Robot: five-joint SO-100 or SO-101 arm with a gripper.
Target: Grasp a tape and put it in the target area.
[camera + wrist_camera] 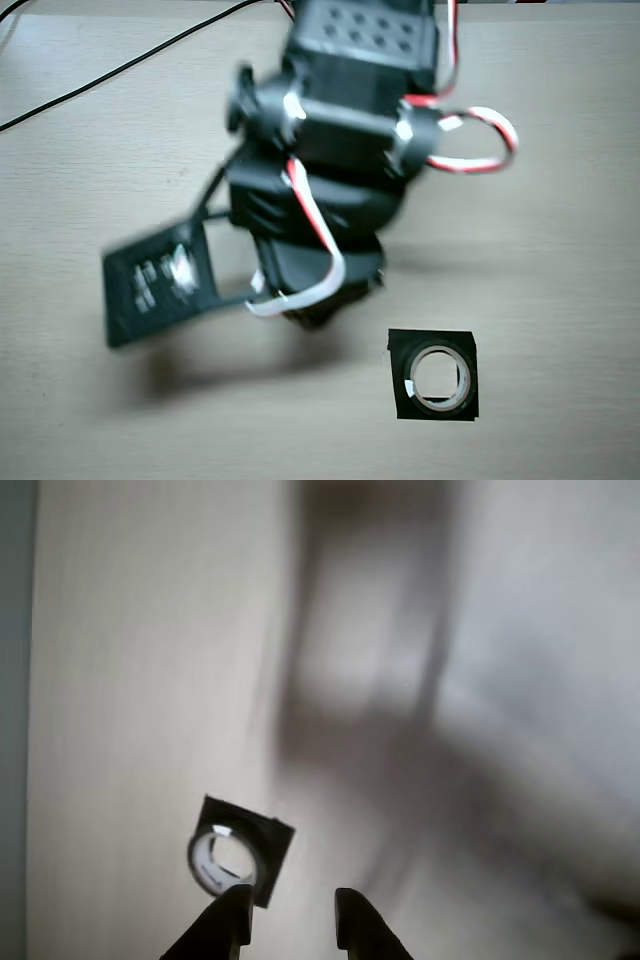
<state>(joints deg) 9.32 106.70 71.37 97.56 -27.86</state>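
Observation:
The tape (411, 381) is a thin ring lying flat inside the target area (430, 341), a square of black strips on the beige table at the lower right of the overhead view. In the wrist view the tape (203, 864) sits in the same black square (276, 842) at the lower left. My gripper (292, 908) is open at the bottom edge, its two dark fingers apart with nothing between them. The left finger's tip lies just below the ring. In the overhead view the arm (335, 150) is blurred and hides the fingers.
A black rectangular plate (150, 285) juts from the arm to the left in the overhead view. A black cable (110, 72) runs across the upper left of the table. Red and white wires (480, 140) loop off the arm's right side.

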